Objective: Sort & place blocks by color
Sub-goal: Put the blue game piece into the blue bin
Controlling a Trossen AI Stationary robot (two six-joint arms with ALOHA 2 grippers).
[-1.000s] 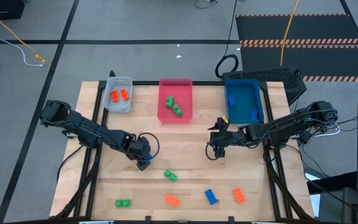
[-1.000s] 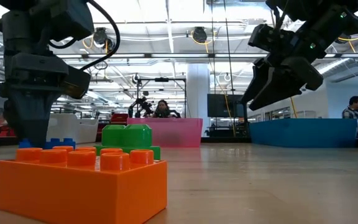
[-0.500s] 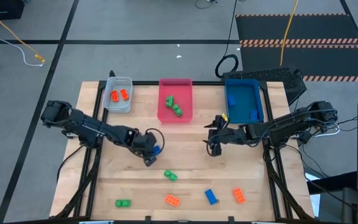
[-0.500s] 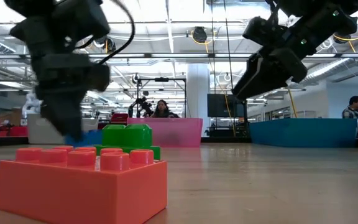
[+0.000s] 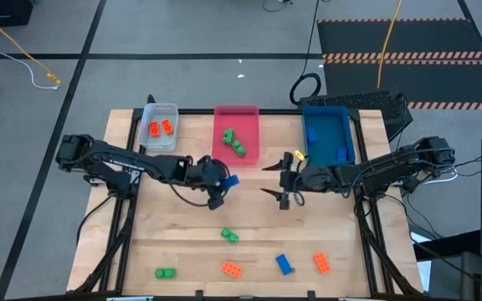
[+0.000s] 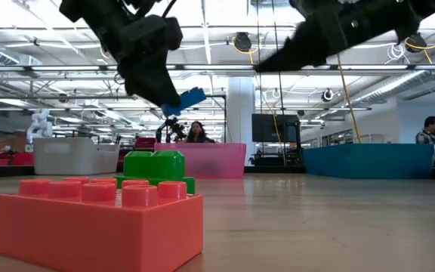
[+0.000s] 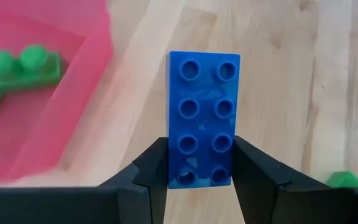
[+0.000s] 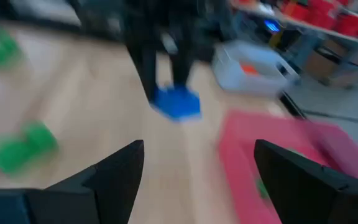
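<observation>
left gripper (image 7: 199, 163) pinches a blue brick (image 7: 203, 118) by its long sides, lifted off the table (image 5: 366, 251) beside the pink tray (image 5: 222, 155) corner. right gripper (image 5: 279, 179), spread wide, hangs facing it across bare wood.

Bare wood between arms; pink tray (image 5: 236, 134) (walled) seemingly flanks.

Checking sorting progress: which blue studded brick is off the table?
The blue eight-stud plastic brick clamped in the left gripper, airborne; the other loose one lies on wood.
</observation>
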